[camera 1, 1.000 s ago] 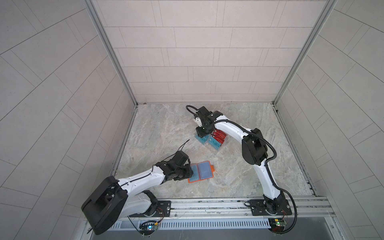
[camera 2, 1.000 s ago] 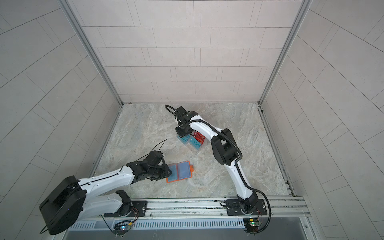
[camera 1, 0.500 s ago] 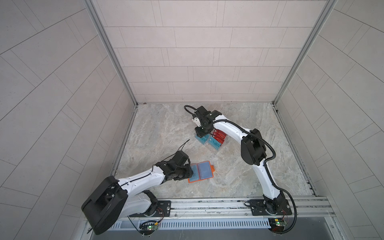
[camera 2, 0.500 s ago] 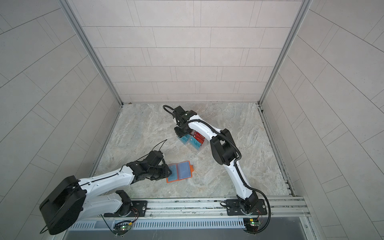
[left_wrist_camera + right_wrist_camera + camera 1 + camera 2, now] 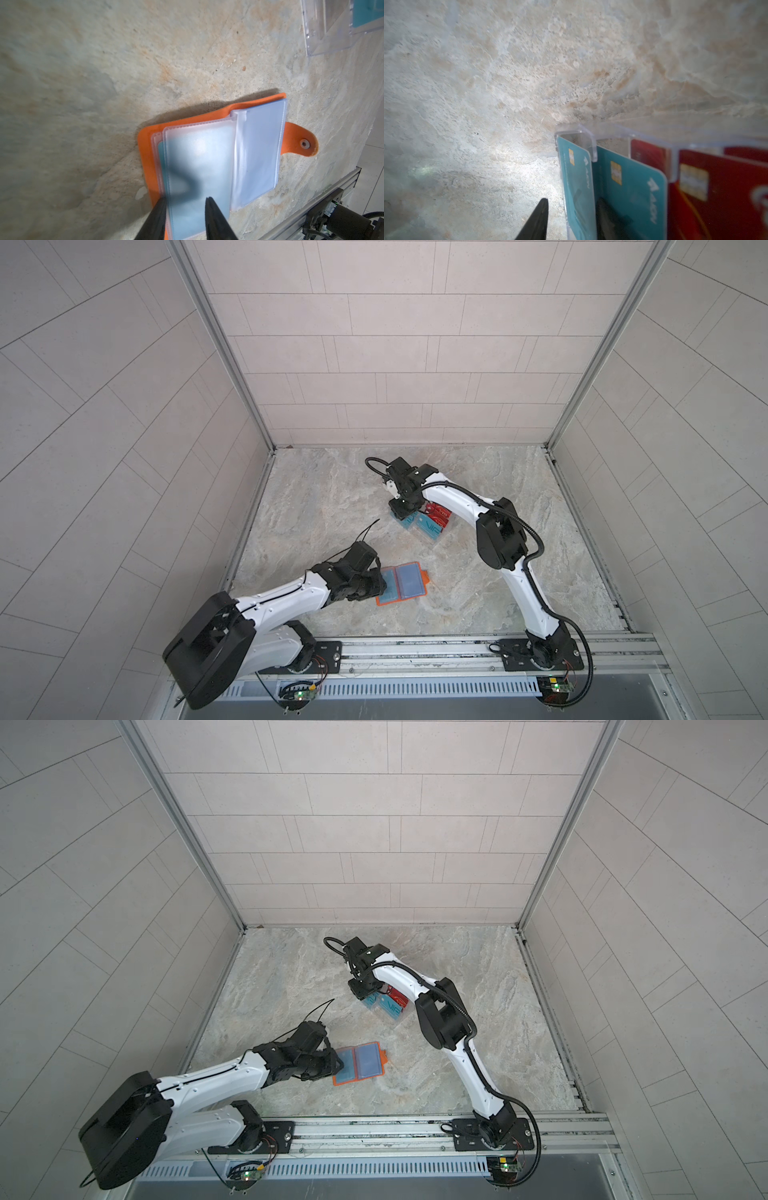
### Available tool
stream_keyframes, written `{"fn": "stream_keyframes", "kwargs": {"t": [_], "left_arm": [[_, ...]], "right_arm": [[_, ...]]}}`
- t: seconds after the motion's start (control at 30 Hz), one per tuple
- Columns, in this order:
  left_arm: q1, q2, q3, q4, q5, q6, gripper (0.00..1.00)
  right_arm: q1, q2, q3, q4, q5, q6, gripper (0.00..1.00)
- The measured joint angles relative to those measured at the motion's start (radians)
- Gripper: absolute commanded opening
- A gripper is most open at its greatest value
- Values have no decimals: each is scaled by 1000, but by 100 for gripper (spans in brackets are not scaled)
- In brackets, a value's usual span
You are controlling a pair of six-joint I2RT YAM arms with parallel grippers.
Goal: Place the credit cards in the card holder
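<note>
The orange leather-like book-style card holder lies open on the marbled stone worktop near its front edge, left of centre (strap tab toward the right edge). The left gripper has its jaws part spread astride the top clear plastic sleeve. At mid-worktop the right gripper holds its jaws spread either side of the outermost teal plastic credit card in a clear acrylic rack, beside red plastic credit cards

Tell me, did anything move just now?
The right gripper slid a little left along the cards, with its fingers either side of a teal one, not gripping it. Nothing was grabbed or dropped. The left gripper and wallet stayed put.
</note>
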Motion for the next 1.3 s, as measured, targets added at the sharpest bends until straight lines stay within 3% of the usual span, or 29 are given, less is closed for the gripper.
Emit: {"fn": "stream_keyframes", "kwargs": {"t": [0.43,0.67,0.97,1.3], "left_arm": [[0,2,2,-9,0,7,36],[0,5,2,-8,0,7,37],[0,10,2,-4,2,6,36],[0,10,2,-3,2,6,36]], "right_arm": [[0,0,15,-7,-9,-13,14],[0,0,15,-7,-18,-32,13],[2,15,66,-25,-35,-84,0],[-14,15,75,-39,-121,-106,0]]}}
